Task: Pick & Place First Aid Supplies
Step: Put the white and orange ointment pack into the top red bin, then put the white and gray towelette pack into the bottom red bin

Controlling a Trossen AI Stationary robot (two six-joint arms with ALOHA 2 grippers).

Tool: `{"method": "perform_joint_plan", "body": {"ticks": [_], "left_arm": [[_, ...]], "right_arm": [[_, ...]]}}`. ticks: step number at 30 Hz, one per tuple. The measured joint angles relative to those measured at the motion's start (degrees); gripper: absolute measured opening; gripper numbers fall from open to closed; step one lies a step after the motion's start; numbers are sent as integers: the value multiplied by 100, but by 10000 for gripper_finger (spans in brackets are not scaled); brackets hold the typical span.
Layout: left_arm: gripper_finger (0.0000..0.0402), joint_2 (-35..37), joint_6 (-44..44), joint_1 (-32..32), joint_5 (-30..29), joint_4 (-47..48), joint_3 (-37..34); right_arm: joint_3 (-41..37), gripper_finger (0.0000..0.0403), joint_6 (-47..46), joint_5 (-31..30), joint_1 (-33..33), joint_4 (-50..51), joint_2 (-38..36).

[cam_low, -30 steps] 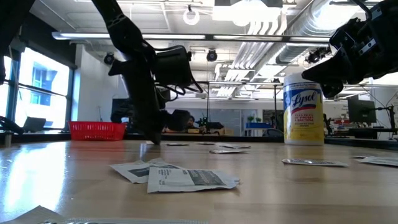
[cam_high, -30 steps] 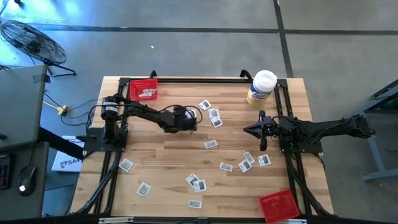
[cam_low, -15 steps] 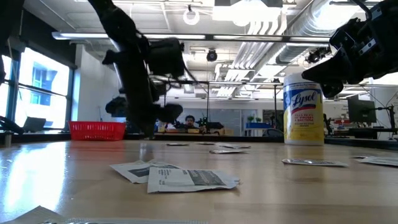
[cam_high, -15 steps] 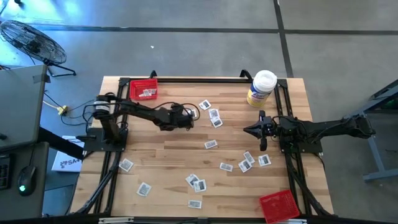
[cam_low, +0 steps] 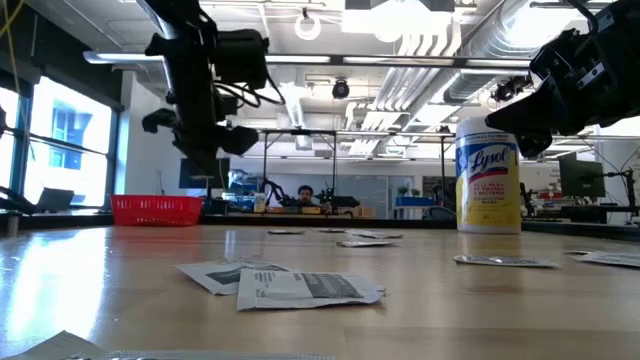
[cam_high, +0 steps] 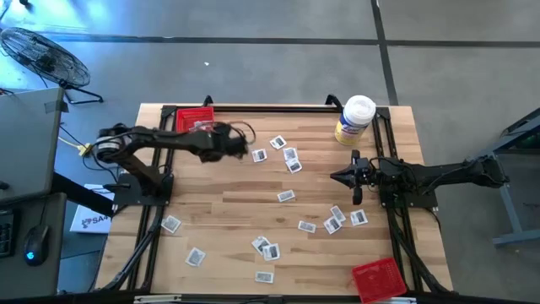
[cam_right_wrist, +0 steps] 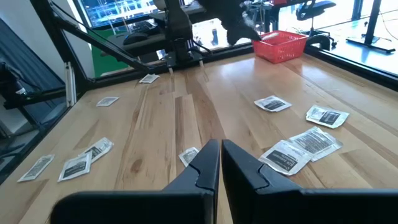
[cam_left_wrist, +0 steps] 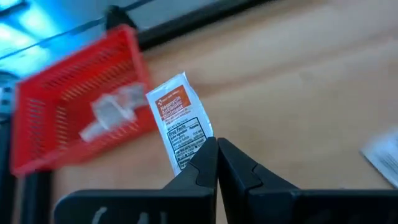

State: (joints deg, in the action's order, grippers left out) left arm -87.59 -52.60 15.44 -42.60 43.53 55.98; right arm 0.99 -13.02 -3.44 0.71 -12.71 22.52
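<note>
We see the left pincer [cam_left_wrist: 217, 148] has swung back to the red mesh tray [cam_left_wrist: 56, 106], pinching a flat ointment packet [cam_left_wrist: 180, 124] beside it; packets [cam_left_wrist: 109, 115] lie inside. Right pincer [cam_right_wrist: 220, 148] hovers pressed together above the wooden counter [cam_right_wrist: 186, 118].

Both arms are dark and jointed with looping black cables, each end effector tapering to two black fingers.

Even, bright light on the surface [cam_high: 253, 181] from above, shadows faint. Low view – ceiling lamps [cam_low: 400, 15] blow out to white glare, near packets [cam_low: 300, 287] soft, arms backlit. Left wrist view – red tray [cam_left_wrist: 68, 99] smeared with blur, packet [cam_left_wrist: 180, 127] in front of it readable.
</note>
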Motion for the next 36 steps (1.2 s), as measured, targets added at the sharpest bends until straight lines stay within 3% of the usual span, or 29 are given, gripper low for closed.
{"method": "perform_joint_plan", "body": {"ticks": [7,15,22,29,36], "left_arm": [[0,21,738,1584,200,-134,2],[0,-318,1384,2883,1368,-688,2],[13,-521,1381,3189,1689,-706,5],[70,-511,1490,3182,1768,-633,5],[92,17,2014,2864,2256,-358,316]], "right_arm": [[0,12,0,0,0,-2,0],[0,12,0,0,0,0,0],[0,12,0,0,0,0,0],[0,12,0,-2,0,0,0],[0,12,0,-2,0,0,0]]}}
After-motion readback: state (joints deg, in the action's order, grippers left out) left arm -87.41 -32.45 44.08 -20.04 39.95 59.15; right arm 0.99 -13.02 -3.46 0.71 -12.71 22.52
